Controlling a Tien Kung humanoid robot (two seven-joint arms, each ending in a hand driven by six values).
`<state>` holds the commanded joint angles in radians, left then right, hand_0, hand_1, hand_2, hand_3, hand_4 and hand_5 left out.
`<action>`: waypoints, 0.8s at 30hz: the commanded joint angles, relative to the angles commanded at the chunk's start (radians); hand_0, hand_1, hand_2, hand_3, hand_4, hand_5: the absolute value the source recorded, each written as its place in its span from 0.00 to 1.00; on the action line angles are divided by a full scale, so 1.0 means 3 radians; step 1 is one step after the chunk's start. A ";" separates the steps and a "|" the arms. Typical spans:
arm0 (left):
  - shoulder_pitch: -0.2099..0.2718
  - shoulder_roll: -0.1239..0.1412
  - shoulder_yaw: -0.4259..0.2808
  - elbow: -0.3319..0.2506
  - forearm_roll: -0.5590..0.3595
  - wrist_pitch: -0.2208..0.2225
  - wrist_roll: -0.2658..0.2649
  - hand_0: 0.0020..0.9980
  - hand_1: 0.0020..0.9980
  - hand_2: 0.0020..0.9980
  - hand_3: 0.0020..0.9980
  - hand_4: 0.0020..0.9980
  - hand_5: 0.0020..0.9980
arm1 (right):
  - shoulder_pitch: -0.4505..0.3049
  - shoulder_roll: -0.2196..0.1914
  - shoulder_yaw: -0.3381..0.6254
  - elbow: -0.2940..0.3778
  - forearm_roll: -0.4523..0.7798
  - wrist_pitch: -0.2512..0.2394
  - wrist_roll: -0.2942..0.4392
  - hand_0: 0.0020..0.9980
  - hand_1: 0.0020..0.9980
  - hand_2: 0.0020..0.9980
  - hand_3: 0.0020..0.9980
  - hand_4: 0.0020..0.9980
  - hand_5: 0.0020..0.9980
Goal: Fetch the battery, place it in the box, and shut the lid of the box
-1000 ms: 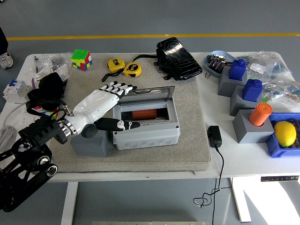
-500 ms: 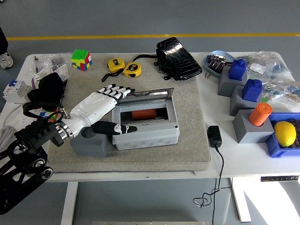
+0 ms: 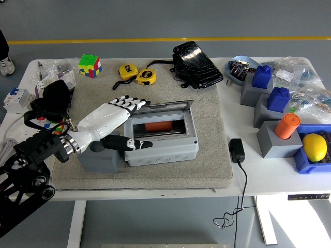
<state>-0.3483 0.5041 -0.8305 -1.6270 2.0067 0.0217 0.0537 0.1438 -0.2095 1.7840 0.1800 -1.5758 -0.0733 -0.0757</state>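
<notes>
A grey box (image 3: 161, 147) sits on the grey mat, and an orange battery (image 3: 157, 126) lies inside it. Its clear lid (image 3: 166, 107) is tilted forward over the opening, partly lowered. My left hand (image 3: 130, 114), white with black fingertips, is at the box's left end. The fingers (image 3: 133, 102) are spread and touch the lid's left rear corner. The thumb (image 3: 135, 144) lies along the box's front left edge. The hand holds nothing. My right arm is out of sight.
A grey block (image 3: 99, 157) sits under my left wrist. Behind the box are yellow tape measures (image 3: 137, 75), a black pouch (image 3: 196, 64) and a colour cube (image 3: 89, 65). At the right stand grey blocks with blue and orange pieces (image 3: 279, 116), a lemon (image 3: 314, 146) and a black adapter (image 3: 237, 150).
The lid has come down from nearly upright to a lower tilt over the box. My left hand has moved slightly with it.
</notes>
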 joint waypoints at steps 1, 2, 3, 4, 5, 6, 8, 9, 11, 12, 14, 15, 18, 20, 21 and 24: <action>0.0011 -0.0001 -0.0008 -0.0002 -0.0023 -0.0002 -0.0007 1.00 1.00 1.00 1.00 1.00 1.00 | 0.0000 0.0001 -0.0008 0.0000 0.0007 0.0000 0.0002 0.85 0.83 0.78 0.82 1.00 1.00; 0.0018 -0.0001 -0.0012 -0.0006 -0.0040 -0.0009 -0.0007 1.00 1.00 0.99 1.00 1.00 1.00 | 0.0000 0.0001 -0.0010 0.0000 0.0009 0.0000 0.0003 0.85 0.83 0.78 0.82 1.00 1.00; 0.0029 0.0000 -0.0017 -0.0015 -0.0066 -0.0029 0.0000 1.00 1.00 0.99 1.00 1.00 1.00 | 0.0001 0.0000 -0.0010 0.0000 0.0009 -0.0002 0.0005 0.85 0.83 0.78 0.82 1.00 1.00; 0.0038 0.0003 -0.0022 -0.0020 -0.0091 -0.0063 0.0012 1.00 1.00 0.99 1.00 1.00 1.00 | 0.0002 -0.0002 -0.0006 0.0000 0.0005 -0.0002 0.0004 0.85 0.83 0.78 0.82 1.00 1.00; 0.0046 0.0006 -0.0025 -0.0023 -0.0104 -0.0085 0.0019 1.00 1.00 0.99 1.00 1.00 1.00 | 0.0003 -0.0003 -0.0005 0.0000 0.0004 -0.0002 0.0004 0.85 0.83 0.78 0.82 1.00 1.00; 0.0056 0.0016 -0.0025 -0.0029 -0.0113 -0.0103 0.0020 1.00 1.00 0.99 1.00 1.00 1.00 | 0.0003 -0.0006 -0.0006 0.0000 0.0009 -0.0003 0.0004 0.85 0.83 0.78 0.82 1.00 1.00; 0.0063 0.0025 -0.0021 -0.0031 -0.0132 -0.0113 0.0016 0.98 0.99 0.97 0.98 1.00 1.00 | 0.0002 -0.0006 0.0001 0.0000 0.0003 -0.0003 0.0002 0.85 0.83 0.78 0.82 1.00 1.00; 0.0066 0.0035 -0.0020 -0.0031 -0.0136 -0.0129 0.0017 0.98 0.99 0.97 0.98 1.00 1.00 | 0.0001 -0.0007 0.0010 0.0000 -0.0007 -0.0003 -0.0001 0.85 0.83 0.78 0.82 1.00 1.00; 0.0069 0.0042 -0.0016 -0.0030 -0.0134 -0.0127 0.0013 0.98 0.99 0.97 0.98 1.00 1.00 | 0.0000 -0.0007 0.0008 0.0000 -0.0003 -0.0003 0.0000 0.85 0.83 0.78 0.82 1.00 1.00; 0.0070 0.0044 -0.0015 -0.0031 -0.0135 -0.0129 0.0013 0.98 0.99 0.97 0.98 1.00 1.00 | 0.0000 -0.0007 0.0009 0.0000 -0.0003 -0.0003 0.0001 0.85 0.83 0.78 0.82 1.00 1.00; 0.0074 0.0051 -0.0001 -0.0041 -0.0139 -0.0117 0.0004 0.98 0.99 0.97 0.98 1.00 1.00 | 0.0001 -0.0006 0.0003 0.0000 0.0005 -0.0003 0.0003 0.85 0.83 0.78 0.82 1.00 1.00; 0.0077 0.0054 0.0004 -0.0046 -0.0138 -0.0117 0.0002 0.98 0.99 0.97 0.98 1.00 1.00 | 0.0001 -0.0006 0.0002 0.0000 0.0007 -0.0003 0.0004 0.85 0.83 0.78 0.82 1.00 1.00; 0.0082 0.0079 0.0043 -0.0066 -0.0144 -0.0124 -0.0007 0.98 0.99 0.97 0.98 1.00 1.00 | 0.0001 -0.0008 0.0000 0.0000 0.0012 -0.0004 0.0004 0.85 0.83 0.78 0.82 1.00 1.00; 0.0082 0.0104 0.0080 -0.0071 -0.0143 -0.0130 -0.0009 0.99 0.99 0.97 0.98 1.00 1.00 | 0.0002 -0.0008 0.0002 0.0000 0.0009 -0.0003 0.0002 0.85 0.83 0.78 0.82 1.00 1.00; 0.0084 0.0122 0.0101 -0.0078 -0.0152 -0.0130 -0.0010 0.99 0.99 0.97 0.98 1.00 1.00 | 0.0003 -0.0009 0.0005 0.0000 0.0008 -0.0004 0.0001 0.85 0.83 0.78 0.82 1.00 1.00; 0.0086 0.0156 0.0125 -0.0094 -0.0161 -0.0129 -0.0013 0.99 0.99 0.97 0.98 1.00 1.00 | 0.0004 -0.0010 0.0009 0.0000 0.0005 -0.0004 0.0000 0.85 0.83 0.78 0.82 1.00 1.00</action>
<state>-0.3225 0.5508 -0.7930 -1.6552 1.9585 -0.0169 0.0496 0.1449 -0.2125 1.7866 0.1800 -1.5742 -0.0744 -0.0758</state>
